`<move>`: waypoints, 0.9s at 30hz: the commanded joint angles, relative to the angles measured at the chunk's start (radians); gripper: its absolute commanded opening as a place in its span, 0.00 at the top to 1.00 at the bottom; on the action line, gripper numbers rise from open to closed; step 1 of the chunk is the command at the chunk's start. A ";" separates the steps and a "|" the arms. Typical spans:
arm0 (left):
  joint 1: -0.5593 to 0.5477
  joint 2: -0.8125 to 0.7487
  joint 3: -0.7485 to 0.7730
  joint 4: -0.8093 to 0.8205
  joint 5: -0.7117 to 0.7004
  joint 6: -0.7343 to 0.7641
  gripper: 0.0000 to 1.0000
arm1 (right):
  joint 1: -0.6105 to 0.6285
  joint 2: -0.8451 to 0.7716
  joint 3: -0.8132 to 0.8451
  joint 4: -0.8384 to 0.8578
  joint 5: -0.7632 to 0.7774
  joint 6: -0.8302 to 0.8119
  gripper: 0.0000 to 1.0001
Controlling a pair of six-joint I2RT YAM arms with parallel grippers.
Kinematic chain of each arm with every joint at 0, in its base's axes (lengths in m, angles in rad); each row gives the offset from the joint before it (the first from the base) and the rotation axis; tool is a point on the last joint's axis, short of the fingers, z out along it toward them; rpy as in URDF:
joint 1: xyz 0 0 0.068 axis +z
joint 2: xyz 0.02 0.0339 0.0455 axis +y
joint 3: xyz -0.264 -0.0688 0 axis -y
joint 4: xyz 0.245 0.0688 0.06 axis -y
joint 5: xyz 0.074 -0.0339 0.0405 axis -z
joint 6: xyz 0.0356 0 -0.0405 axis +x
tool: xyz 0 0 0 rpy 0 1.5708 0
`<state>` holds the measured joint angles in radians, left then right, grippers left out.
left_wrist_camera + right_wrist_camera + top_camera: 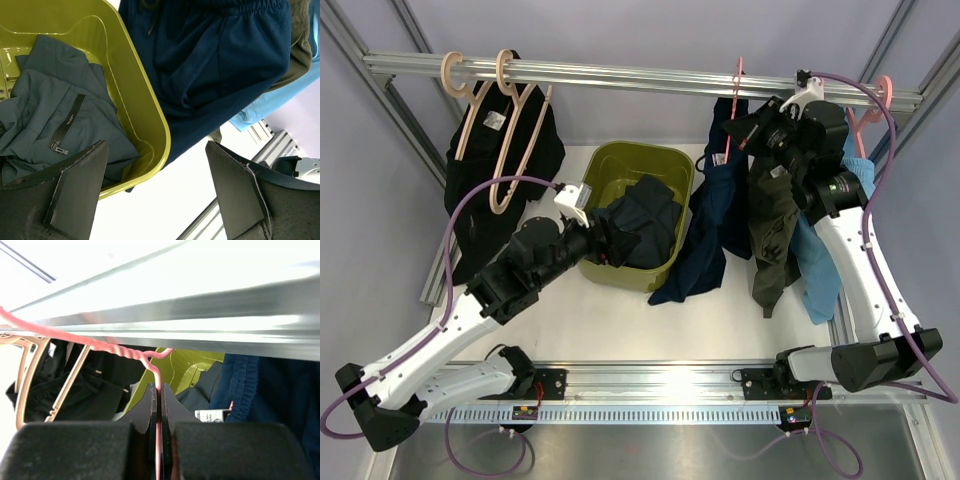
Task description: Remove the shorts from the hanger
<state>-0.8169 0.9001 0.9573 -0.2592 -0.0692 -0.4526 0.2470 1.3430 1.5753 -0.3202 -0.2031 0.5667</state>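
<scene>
Beneath the aluminium rail (650, 75), the right gripper (159, 392) is clenched on the thin pink wire hanger (117, 349) carrying limp navy blue shorts (705, 235), and the left gripper (156, 150) gapes over teal-slate shorts (645, 220) in the yellow-green plastic bin (620, 160); a careless tug might slip the wire.

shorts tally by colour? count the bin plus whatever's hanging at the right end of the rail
Teal-slate shorts, in the green bin: 1
Navy shorts, hanging: 1
Olive shorts, hanging: 1
Light-blue shorts, hanging: 1
Total: 4
</scene>
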 commanded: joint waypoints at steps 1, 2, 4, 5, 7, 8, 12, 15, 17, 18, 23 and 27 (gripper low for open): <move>-0.008 -0.027 -0.008 0.075 -0.026 -0.005 0.16 | -0.031 -0.024 0.069 0.136 -0.070 0.047 1.00; -0.008 -0.027 -0.008 0.077 -0.026 -0.006 0.16 | -0.029 -0.030 0.051 0.138 -0.090 0.045 1.00; -0.008 -0.026 -0.009 0.083 -0.026 -0.004 0.15 | -0.031 -0.051 0.026 0.135 -0.125 0.026 1.00; -0.010 -0.024 -0.008 0.089 -0.021 -0.003 0.14 | -0.031 -0.057 0.013 0.130 -0.175 0.013 1.00; -0.008 -0.023 -0.002 0.107 -0.015 -0.011 0.13 | -0.032 -0.094 -0.049 0.132 -0.238 -0.028 1.00; -0.008 -0.023 0.001 0.115 -0.015 -0.020 0.11 | -0.032 -0.111 -0.102 0.135 -0.301 -0.037 1.00; -0.008 -0.018 0.029 0.147 -0.030 -0.069 0.10 | -0.034 -0.223 -0.244 0.168 -0.400 -0.094 1.00; -0.008 -0.004 0.052 0.166 -0.024 -0.037 0.09 | -0.032 -0.297 -0.291 0.098 -0.453 -0.181 1.00; -0.008 0.028 0.067 0.187 0.005 0.030 0.08 | -0.034 -0.382 -0.339 0.053 -0.531 -0.288 1.00; -0.008 0.043 0.072 0.187 0.025 0.055 0.08 | -0.034 -0.383 -0.356 0.043 -0.560 -0.289 1.00; -0.008 0.184 0.173 0.239 0.182 0.126 0.08 | -0.034 -0.485 -0.444 -0.085 -0.667 -0.378 1.00; -0.010 0.279 0.234 0.253 0.233 0.126 0.08 | -0.035 -0.509 -0.466 0.013 -0.592 -0.355 1.00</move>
<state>-0.8211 1.1450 1.1252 -0.0860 0.0776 -0.3656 0.1814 0.9062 1.1488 -0.1226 -0.5125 0.2462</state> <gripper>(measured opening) 0.918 0.027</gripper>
